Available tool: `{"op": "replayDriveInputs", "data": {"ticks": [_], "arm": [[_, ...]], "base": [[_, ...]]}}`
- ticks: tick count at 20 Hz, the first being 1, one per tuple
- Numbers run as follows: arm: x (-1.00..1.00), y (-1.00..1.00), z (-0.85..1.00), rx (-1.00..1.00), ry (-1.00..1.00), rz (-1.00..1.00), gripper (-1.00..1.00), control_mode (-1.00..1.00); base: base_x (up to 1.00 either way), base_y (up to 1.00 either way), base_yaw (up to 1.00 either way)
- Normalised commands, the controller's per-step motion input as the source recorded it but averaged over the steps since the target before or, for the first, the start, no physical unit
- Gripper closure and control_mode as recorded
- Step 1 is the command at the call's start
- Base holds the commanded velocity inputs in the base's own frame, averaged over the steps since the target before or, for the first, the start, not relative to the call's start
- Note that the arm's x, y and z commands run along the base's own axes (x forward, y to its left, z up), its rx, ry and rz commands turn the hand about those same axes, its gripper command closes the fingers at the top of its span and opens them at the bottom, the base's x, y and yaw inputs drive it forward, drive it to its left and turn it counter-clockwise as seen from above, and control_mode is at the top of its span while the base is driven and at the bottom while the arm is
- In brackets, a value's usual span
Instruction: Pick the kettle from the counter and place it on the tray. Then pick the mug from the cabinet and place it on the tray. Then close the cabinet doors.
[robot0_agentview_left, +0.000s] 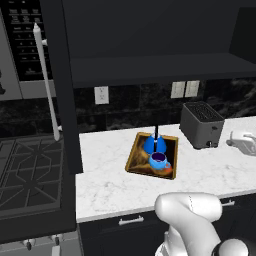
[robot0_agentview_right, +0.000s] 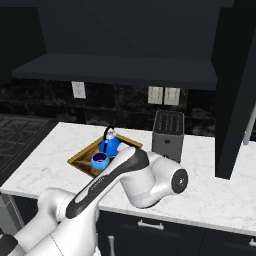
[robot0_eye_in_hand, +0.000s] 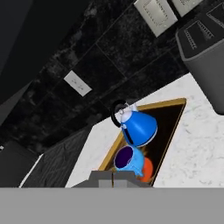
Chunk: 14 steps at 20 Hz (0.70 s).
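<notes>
Blue kettle (robot0_eye_in_hand: 139, 127) and mug (robot0_eye_in_hand: 128, 160) both sit in the tray (robot0_eye_in_hand: 171, 127) just ahead of the pincer, whose spread I cannot tell; closing the cabinet doors (robot0_agentview_left: 62, 90) comes next.

The small bright blue cone-shaped kettle (robot0_agentview_left: 155, 144) stood upright inside the golden-brown rimmed tray (robot0_agentview_left: 134, 159) on the white marble-look counter (robot0_agentview_left: 110, 180), its thin black handle rising straight up. Just in front of it, on the side nearer me and close enough that I could not tell if they touched, the round blue mug (robot0_agentview_left: 159, 161) sat upright in the same tray, its dark purple inside open upward beside the orange-red patch of the painted picture. Above, the near-black cabinet (robot0_agentview_left: 150, 40) stood open with its shelf (robot0_agentview_left: 160, 67) showing, its left door (robot0_agentview_left: 62, 85) swung out edge-on with the long light grey bar handle (robot0_agentview_left: 46, 80) beside it, and its right door (robot0_agentview_right: 237, 95) likewise swung out.
</notes>
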Motion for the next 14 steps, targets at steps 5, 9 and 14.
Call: {"op": "replayDriveInputs", "data": {"ticks": [5,9,14], "arm": [[-0.08,-0.35,0.07,0.04,-0.08,-0.02,1.0,-1.0],[-0.15,-0.49,0.23,0.24,-0.27,-0.03,1.0,-1.0],[-0.22,-0.54,0.32,0.31,-0.31,-0.04,1.0,-1.0]], "base": [[0.0,0.0,0.0],[0.0,0.0,0.0],[0.0,0.0,0.0]]}}
